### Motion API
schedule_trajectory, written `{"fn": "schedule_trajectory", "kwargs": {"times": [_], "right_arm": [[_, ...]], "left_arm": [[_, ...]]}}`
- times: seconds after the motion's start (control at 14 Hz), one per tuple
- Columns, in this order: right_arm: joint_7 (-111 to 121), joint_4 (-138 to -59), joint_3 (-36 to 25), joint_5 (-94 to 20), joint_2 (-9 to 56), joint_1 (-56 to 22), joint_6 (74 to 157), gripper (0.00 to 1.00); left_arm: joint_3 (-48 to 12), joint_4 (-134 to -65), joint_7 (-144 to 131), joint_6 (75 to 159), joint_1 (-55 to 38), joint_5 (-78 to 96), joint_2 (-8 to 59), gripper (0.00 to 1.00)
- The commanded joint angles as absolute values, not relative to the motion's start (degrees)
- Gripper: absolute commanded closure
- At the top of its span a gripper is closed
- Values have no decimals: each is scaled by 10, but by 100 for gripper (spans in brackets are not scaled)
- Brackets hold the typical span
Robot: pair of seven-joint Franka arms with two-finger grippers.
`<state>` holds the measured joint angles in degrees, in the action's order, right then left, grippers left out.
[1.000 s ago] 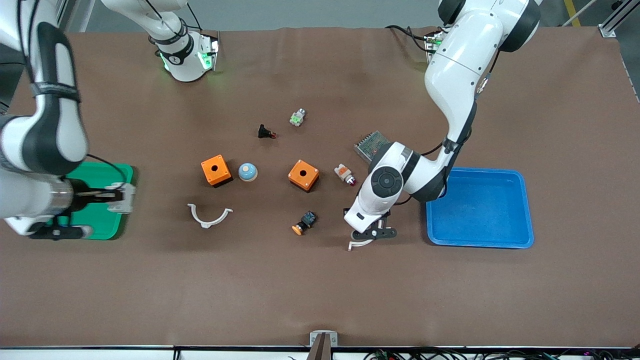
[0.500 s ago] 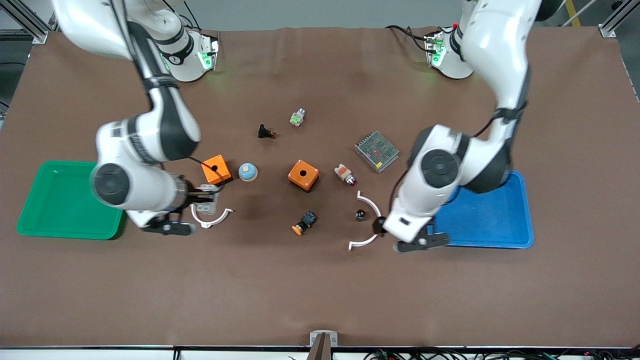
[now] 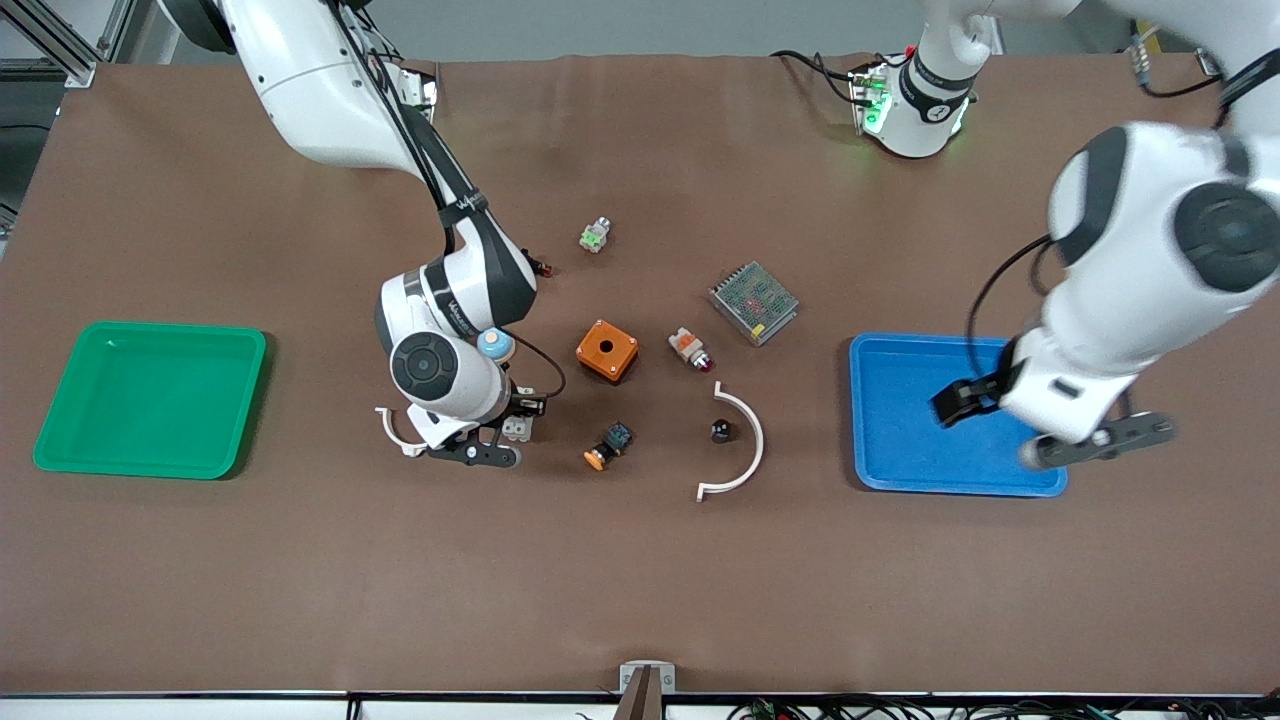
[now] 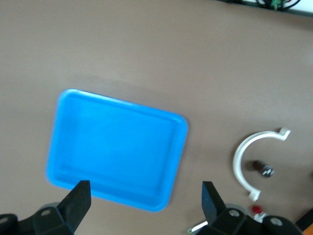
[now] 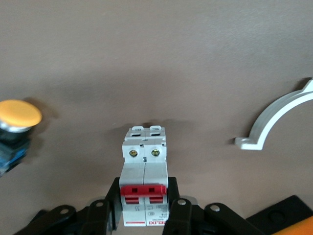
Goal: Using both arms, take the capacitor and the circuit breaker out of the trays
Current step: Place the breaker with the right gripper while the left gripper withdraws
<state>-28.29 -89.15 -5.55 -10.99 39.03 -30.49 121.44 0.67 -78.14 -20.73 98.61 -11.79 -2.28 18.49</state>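
A: What surrounds the breaker (image 5: 145,183)?

B: The right end effector (image 3: 505,432) grasps it between its fingers, just above the table (image 3: 640,580), toward the middle of the table. It is a pale grey block with two red levers and two screw heads on its face. Beside it lie an orange-capped button (image 3: 608,445) and a white plastic half ring (image 3: 392,430), the latter partly hidden under the right arm. A blue dome (image 3: 496,343) shows beside that arm's wrist.

A: And the capacitor (image 3: 720,431)?

B: A tiny black cylinder with a shiny end, lying on the table inside the curve of a second white half ring (image 3: 745,450), apart from it, toward the blue tray (image 3: 900,470). Nothing covers it.

A: Where is the left end effector (image 3: 955,400)?

B: Over the blue tray, at the left arm's end of the table, its fingers (image 4: 78,198) spread and released, grasping nothing. The tray is smooth plastic with rounded corners.

A: Other things?

B: An orange box (image 3: 607,350) with a round hole, a white-and-orange switch (image 3: 690,348) with a red tip, a metal mesh-topped unit (image 3: 753,301), and a small green-and-white part (image 3: 594,235) nearer the bases' edge. A green tray (image 3: 60,440) lies at the right arm's end. The table covering is matte brown.
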Motion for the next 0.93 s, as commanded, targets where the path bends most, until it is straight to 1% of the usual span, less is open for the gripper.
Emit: {"fn": "schedule_trajectory", "kwargs": {"times": [0.0,0.14,0.21,0.29,0.36,0.43,0.5,0.57,0.71,0.86], "right_arm": [[-282,-885,-60,-119,389,-295,1207,76],[-285,-885,-60,-119,393,-297,1208,74],[-286,-886,-60,-119,393,-297,1208,62],[-285,-885,-59,-119,393,-298,1208,37],[-286,-886,-60,-119,391,-301,1204,5],[-286,-886,-60,-119,389,-302,1200,0],[-289,-888,-60,-118,381,-303,1188,0],[-290,-887,-61,-118,359,-304,1151,0],[-290,-890,-62,-118,293,-298,1067,0],[-285,-900,-66,-117,213,-280,973,0]], "left_arm": [[2,-805,-164,929,-95,-32,119,0],[0,-820,-157,911,-86,-32,81,0],[1,-835,-147,911,-84,-32,62,0],[3,-850,-135,911,-84,-31,46,0],[3,-867,-123,911,-76,-31,27,0],[-3,-883,-112,911,-56,-29,10,0],[-19,-895,-105,911,-32,-21,-3,0],[-50,-901,-104,910,-5,-20,-14,0],[-57,-922,-105,905,0,-19,-37,0],[-58,-940,-105,905,-6,-19,-56,0]]}}
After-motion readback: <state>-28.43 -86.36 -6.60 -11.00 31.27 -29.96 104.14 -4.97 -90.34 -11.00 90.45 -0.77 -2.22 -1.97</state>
